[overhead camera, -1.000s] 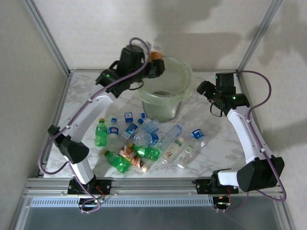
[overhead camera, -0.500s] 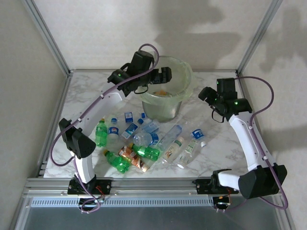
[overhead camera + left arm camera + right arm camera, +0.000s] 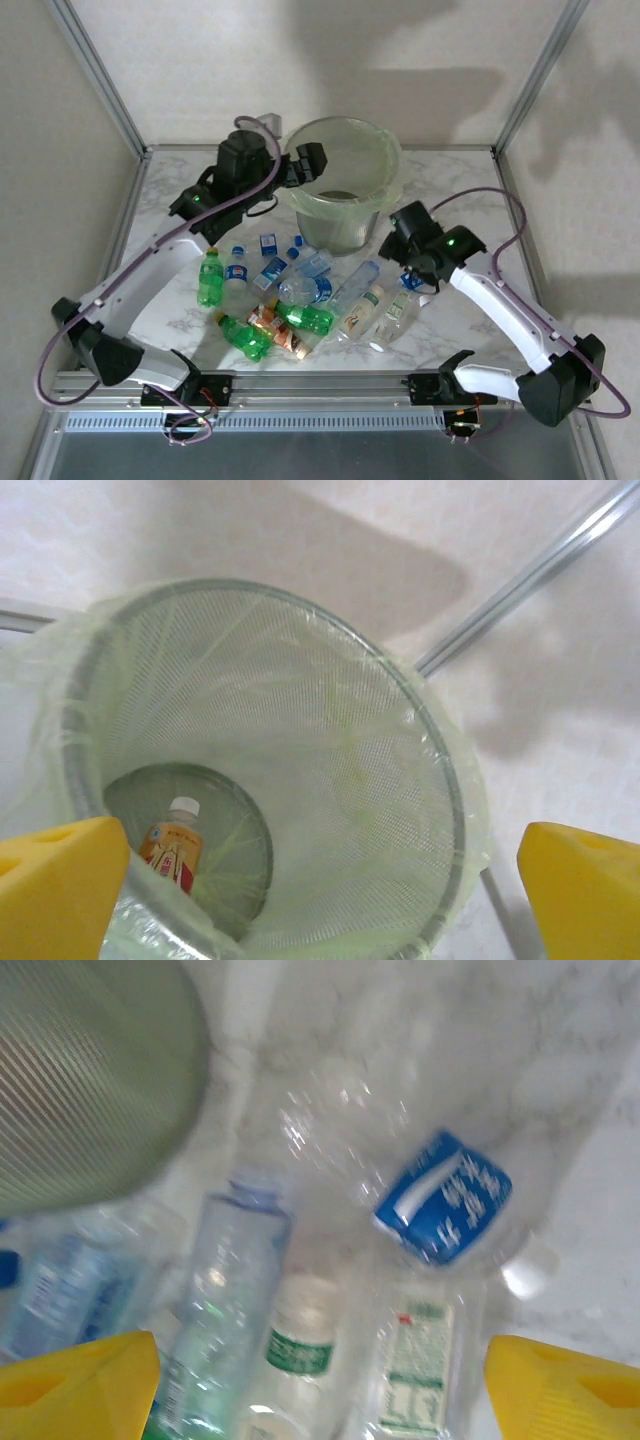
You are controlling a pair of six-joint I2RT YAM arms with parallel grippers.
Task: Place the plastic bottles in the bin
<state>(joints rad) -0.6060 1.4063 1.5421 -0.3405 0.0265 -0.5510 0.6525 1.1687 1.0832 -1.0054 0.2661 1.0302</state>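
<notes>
On the marble desk [image 3: 160, 215] the plastic bottles [image 3: 300, 295] are in a loose heap between the middle and the near edge. The leftmost one is a green bottle [image 3: 210, 278], and just beside it is a clear bottle with a blue label [image 3: 237, 268]. Closer to the near edge lie a second green bottle [image 3: 245, 338] and, just beside it, an orange-labelled bottle [image 3: 272, 322]. The left fingers [image 3: 308, 160] hang over the left rim of the bin [image 3: 392, 170], which stands near the middle of the far edge, just behind the heap. In the left wrist view the two yellow fingers are far apart and hold nothing. The bin is lined with a pale green bag [image 3: 440, 780], and on its bottom lies one bottle with an orange label and a white cap [image 3: 172, 848]. On the right part of the heap a long clear bottle [image 3: 356, 282] and two bottles with green and white labels [image 3: 366, 310] lie side by side. The right fingers [image 3: 403, 255] hover over the right end of the heap, close above a clear bottle with a blue band [image 3: 412, 280]. The right wrist view is blurred, but it shows these fingers wide apart, with nothing gripped and the bottles lying below them.
</notes>
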